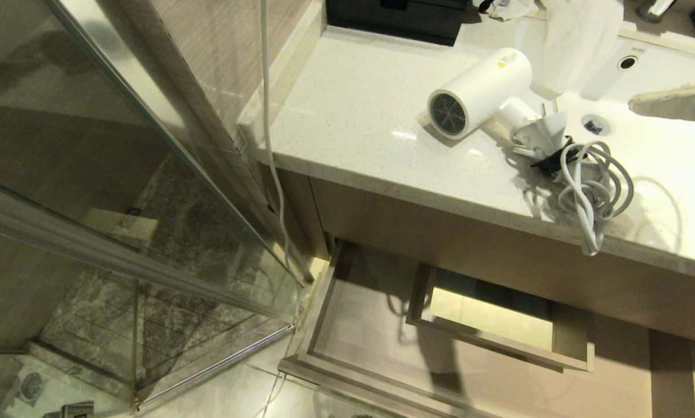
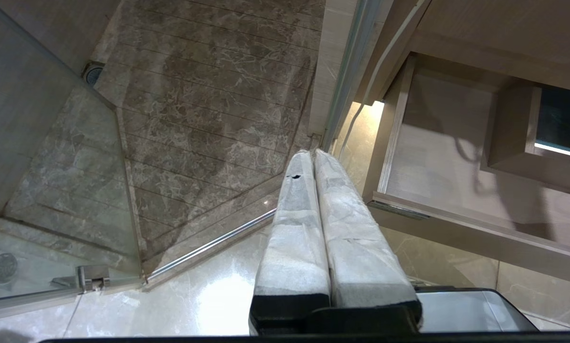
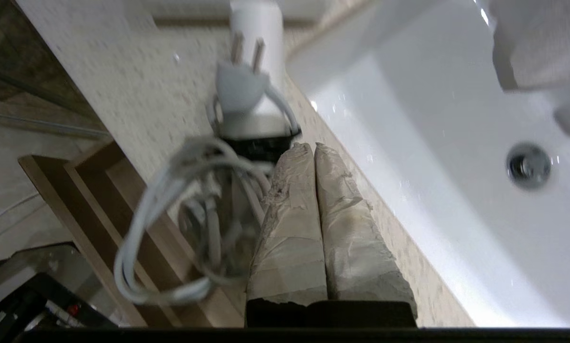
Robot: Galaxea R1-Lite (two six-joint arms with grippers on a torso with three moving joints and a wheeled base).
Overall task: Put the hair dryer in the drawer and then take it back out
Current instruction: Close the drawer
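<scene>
The white hair dryer (image 1: 481,93) lies on its side on the pale countertop (image 1: 353,116), its grille facing the front edge. Its grey cord (image 1: 591,186) is coiled beside it and hangs over that edge. Below the counter the light-wood drawer (image 1: 324,302) stands pulled out, with a boxed cutout (image 1: 498,319) in its floor. Only my right gripper's fingertips show in the head view. In the right wrist view my right gripper (image 3: 310,146) is shut, nothing between its fingers, its tips just short of the hair dryer (image 3: 256,109) handle end, with the cord (image 3: 170,200) beside it. My left gripper (image 2: 312,152) is shut over the floor beside the drawer (image 2: 432,157).
A white sink (image 1: 661,116) lies right of the dryer, with a white towel (image 1: 579,40) draped at its back. A black box (image 1: 399,17) stands at the counter's rear. A glass shower door (image 1: 121,174) and a hanging cable (image 1: 269,145) are left of the vanity.
</scene>
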